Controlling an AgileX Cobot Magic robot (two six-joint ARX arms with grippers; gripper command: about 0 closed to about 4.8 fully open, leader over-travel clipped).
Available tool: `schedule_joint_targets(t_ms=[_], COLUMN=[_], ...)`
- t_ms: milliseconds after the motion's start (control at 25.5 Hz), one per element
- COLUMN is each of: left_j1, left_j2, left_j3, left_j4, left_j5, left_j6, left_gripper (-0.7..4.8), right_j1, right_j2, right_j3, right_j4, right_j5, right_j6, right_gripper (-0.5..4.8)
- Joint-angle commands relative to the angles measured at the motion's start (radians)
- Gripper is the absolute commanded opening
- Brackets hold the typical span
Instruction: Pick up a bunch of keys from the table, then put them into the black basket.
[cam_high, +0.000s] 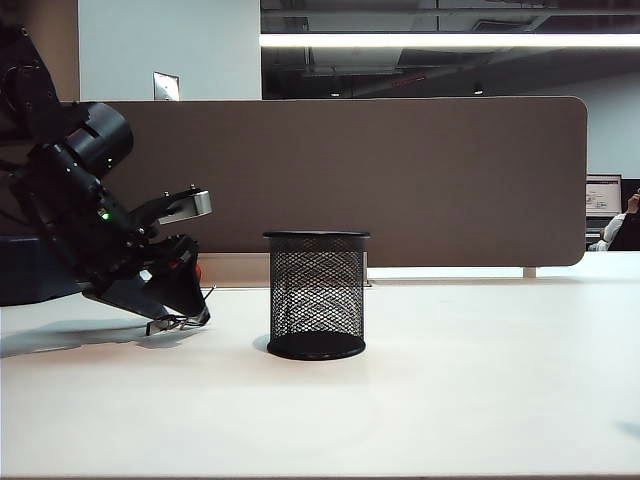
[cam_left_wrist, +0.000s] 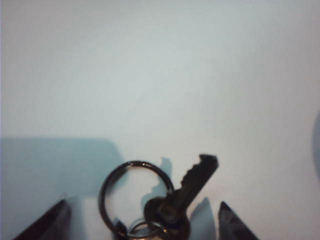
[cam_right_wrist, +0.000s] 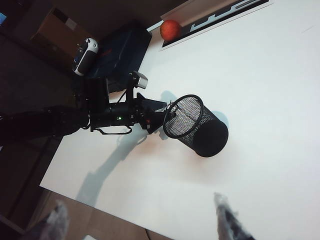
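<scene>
Exterior view shows the wide white surface (cam_high: 450, 380) with the basket (cam_high: 317, 295) standing upright near the middle, its open top facing up. To its left the left arm leans down low, and the left gripper (cam_high: 180, 318) has its tip right at the surface. The keys (cam_high: 178, 322) sit under that tip as thin wire shapes, too small to make out there.

In the left wrist view the keys (cam_left_wrist: 160, 200) lie on the surface (cam_left_wrist: 160, 75), one key's tip sticking up, between the two dark fingers (cam_left_wrist: 47, 222), which stand apart on either side and do not touch them. The big ring lies next to one key. The key's long side slants, with its toothed tip pointing away from the gripper and its round head close in. The near part of the bunch is cut off by the picture edge.

In the right wrist view the right gripper (cam_right_wrist: 140, 220) hangs high above the surface, well away from the basket (cam_right_wrist: 196, 125), its blurry fingers spread wide and holding nothing. A red ball (cam_right_wrist: 170, 29) sits at the far edge.
</scene>
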Motion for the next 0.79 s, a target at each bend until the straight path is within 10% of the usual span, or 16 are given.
schedule_joint_targets(t_ms=[39,275,785], left_j1=[0.003,0.003,0.003], left_j2=[0.023,0.023,0.018], left_j3=[-0.021,-0.021,0.002], left_j4=[-0.159,-0.159,-0.151], left_j5=[-0.026,-0.026,-0.009], left_j6=[-0.016,-0.015,0.022], left_gripper=[2.03,-0.08,-0.06], right_j1=[0.001,0.001,0.001], right_j2=[0.001,0.001,0.001], right_j3=[0.006,0.006,0.006], right_j4=[0.014,0.024,0.059], right_j5=[0.000,0.000,0.001], right_j6=[0.001,0.001,0.001], right_gripper=[3.82,3.82,3.81])
